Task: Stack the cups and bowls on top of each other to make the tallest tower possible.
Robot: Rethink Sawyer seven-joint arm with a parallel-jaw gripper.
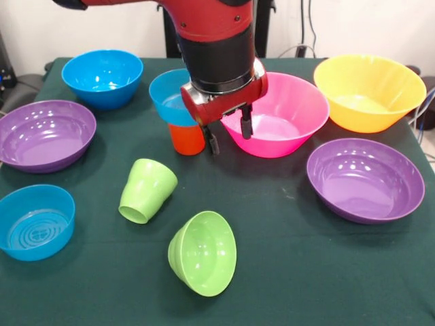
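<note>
The gripper (230, 133) was seen w/ fingers spread apart and nothing held, hanging low near the table's far edge, between the orange cup (186, 138) and the pink bowl (279, 115). A blue bowl (170, 96) was seated on the orange cup: the tower so far, approx. two pieces high. The pink bowl was set just beside it, unstacked. Everything else was left loose on the table (285, 272): yellow bowl (369, 92) by the far right corner, another blue bowl (102, 78) by the far left corner, purple bowls (45, 134) (360, 179) at the left and right edges, a third blue bowl (34, 222) at the near left. The green cup (146, 191) and small green bowl (202, 253) were lying tipped near the middle. Most of the job was judged undone.
</note>
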